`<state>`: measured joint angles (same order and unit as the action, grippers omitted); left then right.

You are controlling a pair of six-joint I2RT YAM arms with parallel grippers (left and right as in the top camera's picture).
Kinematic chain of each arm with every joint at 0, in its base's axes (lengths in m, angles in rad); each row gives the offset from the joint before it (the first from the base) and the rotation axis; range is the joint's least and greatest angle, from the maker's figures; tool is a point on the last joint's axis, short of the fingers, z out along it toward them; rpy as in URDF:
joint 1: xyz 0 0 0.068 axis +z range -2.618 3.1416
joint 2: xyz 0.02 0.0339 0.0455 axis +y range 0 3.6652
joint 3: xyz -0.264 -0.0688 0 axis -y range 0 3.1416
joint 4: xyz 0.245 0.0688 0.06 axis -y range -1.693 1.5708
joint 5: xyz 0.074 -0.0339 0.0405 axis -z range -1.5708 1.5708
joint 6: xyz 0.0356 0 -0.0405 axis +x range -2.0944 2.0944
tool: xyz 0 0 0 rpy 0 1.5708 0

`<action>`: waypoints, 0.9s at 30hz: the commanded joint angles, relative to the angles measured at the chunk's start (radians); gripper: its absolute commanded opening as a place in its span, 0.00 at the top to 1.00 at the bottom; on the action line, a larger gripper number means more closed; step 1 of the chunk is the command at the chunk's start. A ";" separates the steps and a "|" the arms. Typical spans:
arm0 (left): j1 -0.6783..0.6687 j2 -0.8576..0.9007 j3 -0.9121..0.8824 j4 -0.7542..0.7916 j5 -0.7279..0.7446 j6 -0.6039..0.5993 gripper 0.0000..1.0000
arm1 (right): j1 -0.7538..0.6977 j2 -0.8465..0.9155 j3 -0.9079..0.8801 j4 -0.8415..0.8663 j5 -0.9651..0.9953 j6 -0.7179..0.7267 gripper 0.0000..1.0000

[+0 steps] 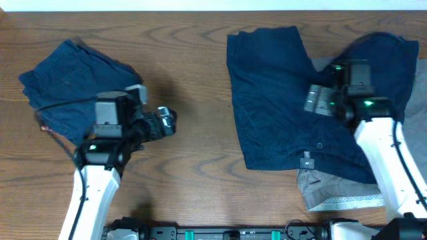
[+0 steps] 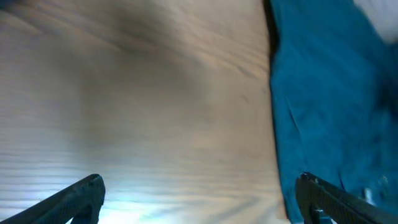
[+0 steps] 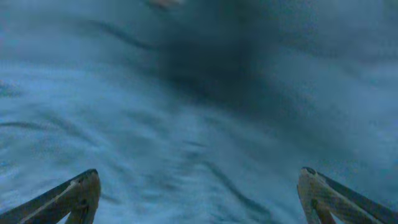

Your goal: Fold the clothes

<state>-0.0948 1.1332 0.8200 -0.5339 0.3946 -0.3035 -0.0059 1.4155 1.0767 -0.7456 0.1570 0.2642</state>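
Note:
Dark navy shorts (image 1: 280, 100) lie spread flat on the right half of the table, with a waistband button (image 1: 320, 145) and a small label (image 1: 307, 160) near the front. A folded navy piece (image 1: 67, 80) lies at the left. A grey pair (image 1: 333, 190) peeks out under the navy shorts at the front right. My left gripper (image 2: 199, 186) is open over bare wood (image 2: 137, 99), with the shorts' edge (image 2: 329, 93) at its right. My right gripper (image 3: 199, 186) is open well above navy cloth (image 3: 199, 93). In the overhead view the right gripper (image 1: 319, 99) sits over the shorts.
The wooden table (image 1: 193, 133) shows between the two piles. A white strip (image 1: 200, 5) runs along the far edge. The arm bases (image 1: 233, 232) sit at the front edge.

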 commanded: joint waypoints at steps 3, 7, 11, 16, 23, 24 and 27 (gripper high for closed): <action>-0.165 0.121 0.000 0.025 0.043 -0.108 0.02 | -0.126 -0.024 0.007 -0.078 0.063 0.016 0.01; -0.294 0.249 0.000 0.095 0.043 -0.227 0.02 | -0.193 -0.024 0.007 -0.100 0.056 0.028 0.01; -0.391 0.375 0.000 0.182 0.043 -0.415 0.02 | -0.218 -0.024 0.007 -0.100 0.048 0.028 0.01; -0.510 0.513 0.000 0.337 0.043 -0.537 0.02 | -0.218 -0.024 0.007 -0.100 0.048 0.028 0.01; -0.646 0.621 0.000 0.498 0.040 -0.655 0.06 | -0.218 -0.024 0.007 -0.093 0.048 0.028 0.01; -0.662 0.634 0.000 0.514 0.039 -0.681 0.09 | -0.218 -0.024 0.007 -0.093 0.048 0.028 0.01; -0.697 0.669 0.000 0.562 0.039 -0.725 0.26 | -0.218 -0.024 0.007 -0.093 0.048 0.028 0.01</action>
<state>-0.7620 1.7439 0.8261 0.0219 0.4446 -0.9501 -0.2169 1.4105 1.0771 -0.8402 0.1986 0.2787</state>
